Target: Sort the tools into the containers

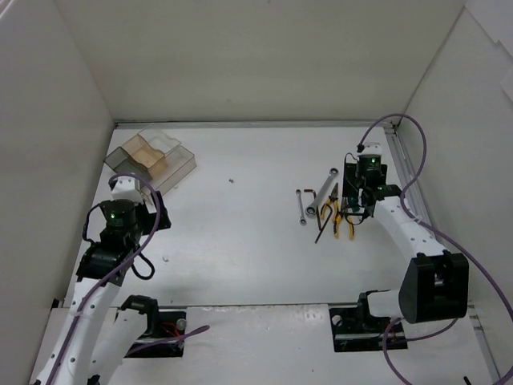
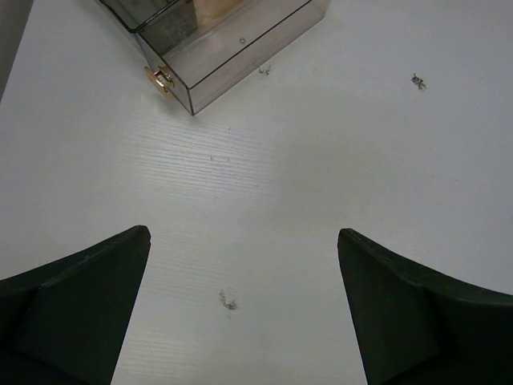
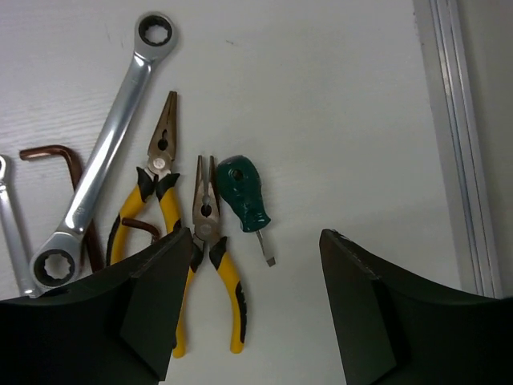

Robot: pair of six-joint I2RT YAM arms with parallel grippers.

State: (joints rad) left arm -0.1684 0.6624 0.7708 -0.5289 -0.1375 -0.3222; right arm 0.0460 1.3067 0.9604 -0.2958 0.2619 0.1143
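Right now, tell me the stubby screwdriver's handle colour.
The screwdriver handle is dark green; the right wrist view shows it best.

metal gleam, plastic gloss
the wrench (image 3: 104, 150) is shown in smooth polished metal, the screwdriver (image 3: 241, 200) handle in glossy green plastic, the containers (image 2: 240, 46) in clear plastic.

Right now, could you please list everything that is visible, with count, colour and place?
containers: one cluster, clear and brown-tinted, far left
wrenches: two, silver, right side
pliers: two, yellow handles, beside the larger wrench
screwdriver: one, green handle, right of pliers
hex key: at least one, brown, left of larger wrench
table: one, white
cables: several, purple, on both arms
left gripper: open, near containers
right gripper: open, above tools
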